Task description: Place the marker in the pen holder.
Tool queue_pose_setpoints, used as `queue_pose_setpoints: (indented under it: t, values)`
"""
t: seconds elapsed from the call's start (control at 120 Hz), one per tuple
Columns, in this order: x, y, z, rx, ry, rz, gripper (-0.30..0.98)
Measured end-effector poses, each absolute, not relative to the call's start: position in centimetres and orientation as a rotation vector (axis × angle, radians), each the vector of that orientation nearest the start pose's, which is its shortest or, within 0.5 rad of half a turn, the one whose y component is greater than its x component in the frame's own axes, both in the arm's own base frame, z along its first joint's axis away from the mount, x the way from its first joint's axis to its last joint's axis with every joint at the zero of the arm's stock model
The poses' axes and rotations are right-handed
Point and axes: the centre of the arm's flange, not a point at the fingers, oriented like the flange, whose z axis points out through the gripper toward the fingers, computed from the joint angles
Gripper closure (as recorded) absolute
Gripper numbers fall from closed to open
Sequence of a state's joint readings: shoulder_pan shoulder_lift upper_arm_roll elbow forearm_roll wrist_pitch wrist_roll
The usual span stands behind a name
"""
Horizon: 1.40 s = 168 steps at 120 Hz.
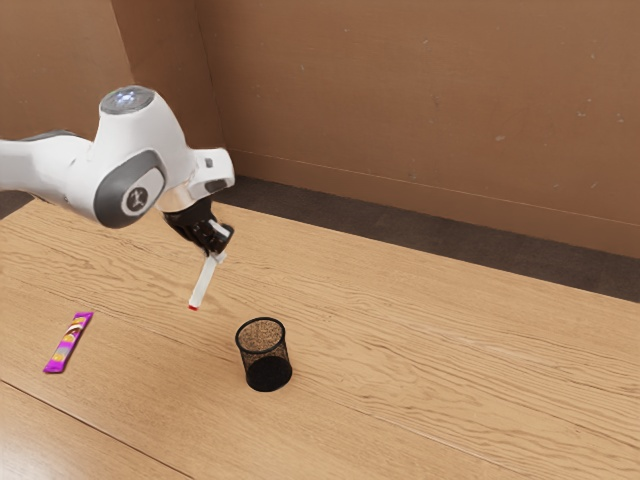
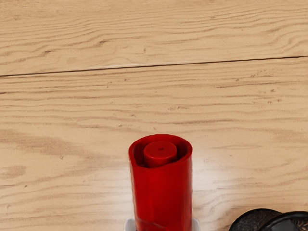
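My gripper (image 1: 214, 254) is shut on the white marker (image 1: 203, 282), holding it in the air by its upper end. The marker hangs slightly tilted, its red-tipped end low and above the table. The black mesh pen holder (image 1: 265, 356) stands upright on the table, toward the exterior view's right of the marker and nearer the camera. In the wrist view the marker's red end (image 2: 162, 197) looms large, and part of the pen holder's dark rim (image 2: 256, 216) appears near the corner. The marker is outside the pen holder.
A purple-wrapped bar (image 1: 69, 343) lies on the wooden table (image 1: 430, 340), toward the exterior view's left of the pen holder. A brown wall (image 1: 420, 110) rises beyond the table's far edge.
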<state>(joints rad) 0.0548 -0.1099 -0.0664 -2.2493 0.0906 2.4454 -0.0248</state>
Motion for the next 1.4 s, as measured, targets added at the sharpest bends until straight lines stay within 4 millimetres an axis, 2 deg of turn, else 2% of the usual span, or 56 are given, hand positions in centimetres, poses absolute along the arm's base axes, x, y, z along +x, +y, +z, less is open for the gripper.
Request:
queue_pose_setpoints:
  t: [0.067, 0.125, 0.208, 0.342, 0.45, 0.558, 0.692, 0.942, 1.175, 1.275, 1.4]
  values:
    - [52.9, -0.7, 44.3, -3.022, 0.066, -0.563, 0.79]
    - [52.8, -0.9, 45.5, -3.005, 0.064, -0.661, 0.79]
    - [52.8, -2.7, 46.5, -2.993, 0.103, -0.766, 0.79]
    - [52.6, -4.7, 46.7, -2.986, 0.144, -0.85, 0.79]
    - [52.1, -6.5, 45.0, -2.994, 0.188, -0.877, 0.79]
    - [51.4, -7.3, 42.8, -3.002, 0.21, -0.89, 0.79]
    - [51.1, -8.2, 41.5, -3.006, 0.234, -0.919, 0.79]
    - [51.0, -8.2, 38.2, -3.027, 0.239, -0.893, 0.79]
    - [49.7, -8.1, 34.4, -3.054, 0.247, -0.805, 0.79]
    - [49.4, -8.2, 34.2, -3.056, 0.25, -0.799, 0.58]
    - [49.5, -9.6, 36.0, -3.045, 0.281, -0.852, 0.33]
